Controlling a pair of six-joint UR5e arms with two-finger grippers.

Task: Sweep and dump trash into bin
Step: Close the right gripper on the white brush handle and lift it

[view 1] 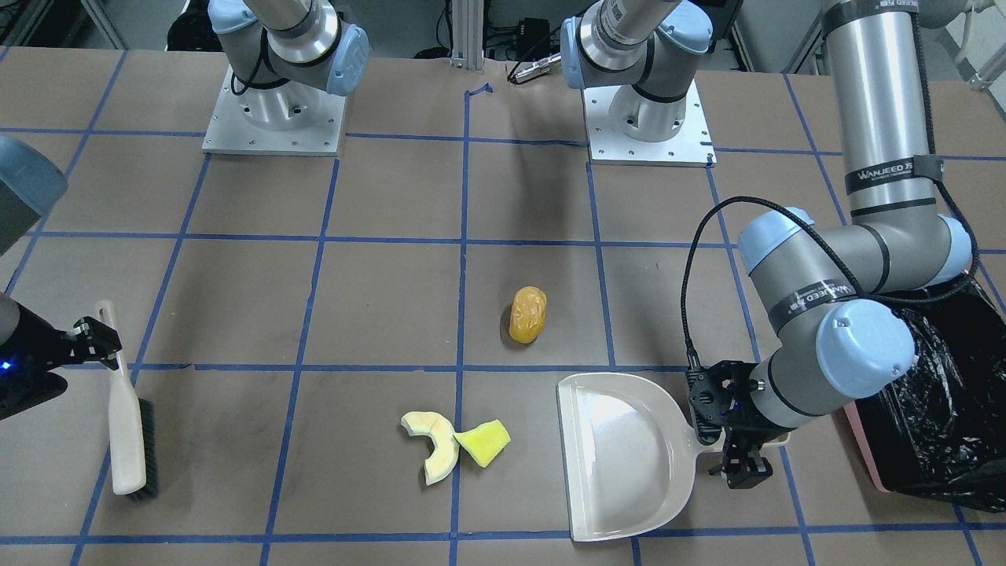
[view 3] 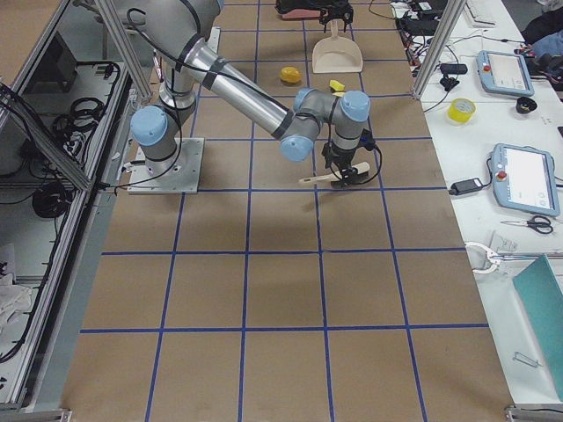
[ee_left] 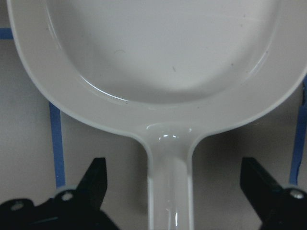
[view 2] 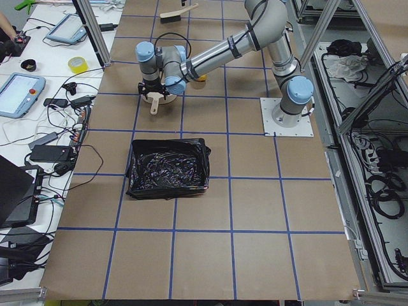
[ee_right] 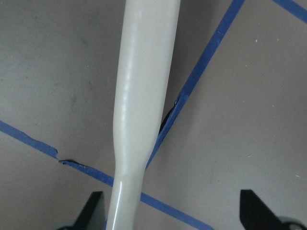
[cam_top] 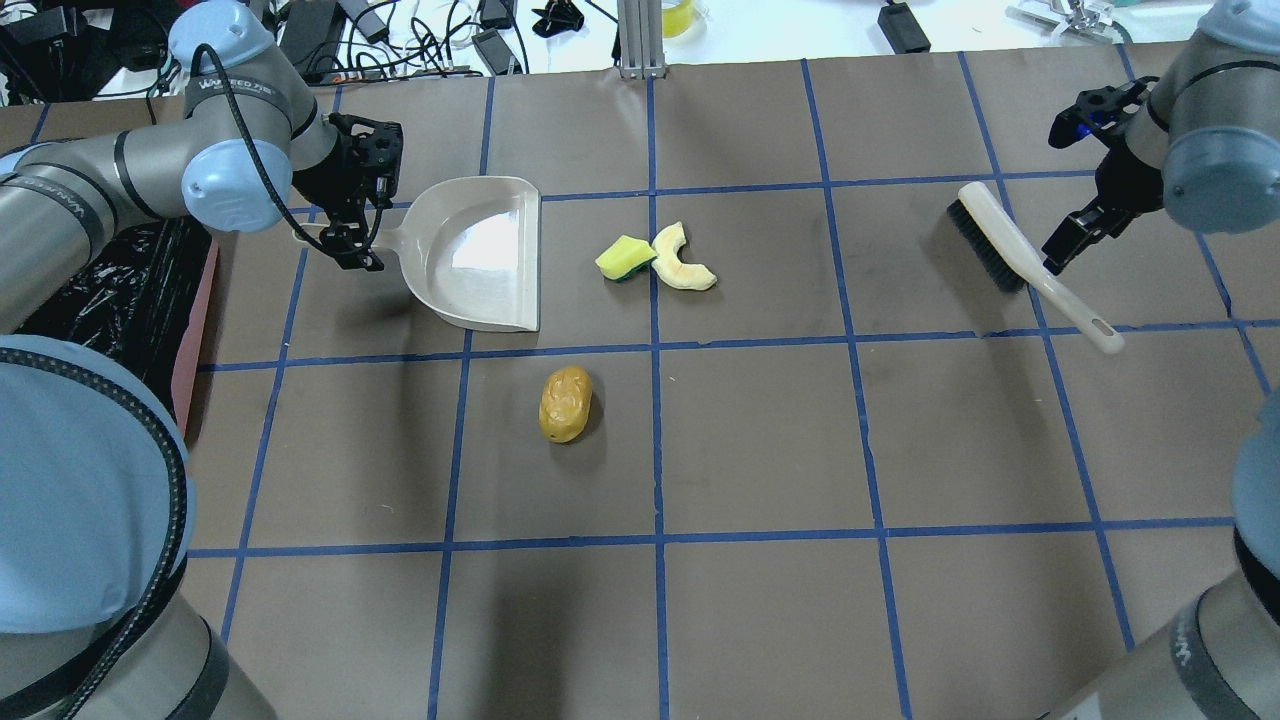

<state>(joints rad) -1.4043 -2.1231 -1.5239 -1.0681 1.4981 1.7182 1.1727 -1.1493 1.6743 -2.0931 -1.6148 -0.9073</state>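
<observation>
The trash lies on the table: an orange-yellow lump (view 1: 527,314) (cam_top: 565,403), a pale rind slice (view 1: 434,448) (cam_top: 682,262), and a yellow wedge (view 1: 483,442) (cam_top: 625,257) touching it. The beige dustpan (view 1: 621,456) (cam_top: 480,255) lies flat beside them. My left gripper (cam_top: 348,232) (ee_left: 175,191) is open, its fingers wide either side of the dustpan handle. My right gripper (cam_top: 1075,235) (ee_right: 172,211) is open over the handle of the brush (cam_top: 1000,245) (view 1: 130,424), which lies on the table. The pink bin (cam_top: 195,320) with its black bag (view 1: 935,409) stands by my left arm.
Both arm bases (view 1: 275,118) (view 1: 648,126) stand on plates at the robot's side of the table. Blue tape lines grid the brown tabletop. Cables and devices lie past the far edge (cam_top: 480,30). The bin sits left of the dustpan handle.
</observation>
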